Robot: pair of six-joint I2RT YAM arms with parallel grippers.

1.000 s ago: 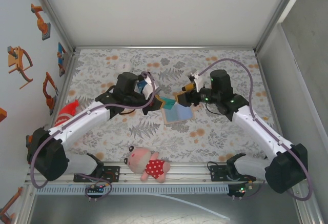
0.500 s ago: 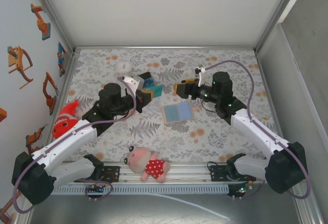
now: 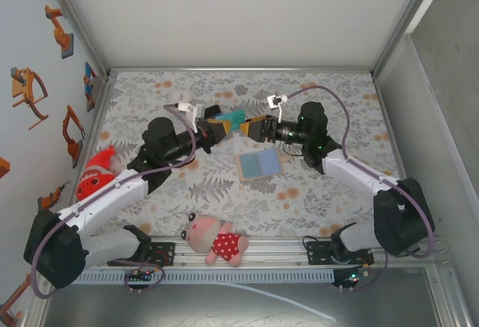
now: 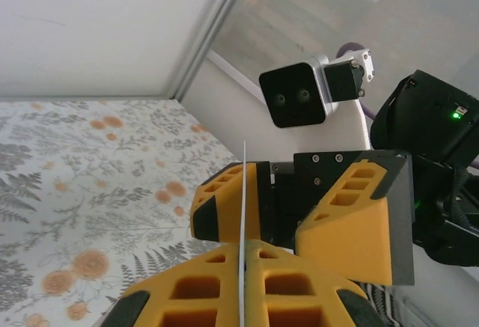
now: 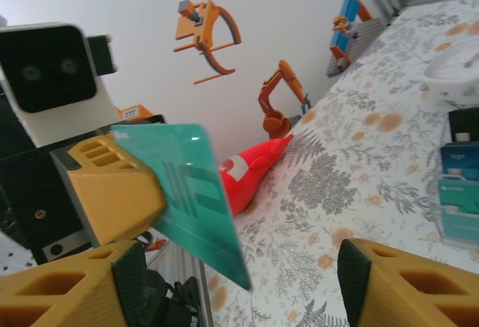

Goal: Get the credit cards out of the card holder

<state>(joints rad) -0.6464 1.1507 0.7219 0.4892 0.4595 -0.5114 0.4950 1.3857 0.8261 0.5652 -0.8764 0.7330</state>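
Pig toy [image 3: 217, 241] sits lower centre, below the card holder [image 3: 258, 164] — open, flat. Left gripper [image 3: 219, 126] pinches a green card [image 3: 238, 119] — long axis pointing right. Right gripper [image 3: 253, 128] is spread wide, empty.

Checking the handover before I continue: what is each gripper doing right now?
Left gripper: closed on the green card.
Right gripper: open, holding nothing.

Pink pig plush [image 3: 215, 240] at the near edge, red plush toy [image 3: 93, 178] far left
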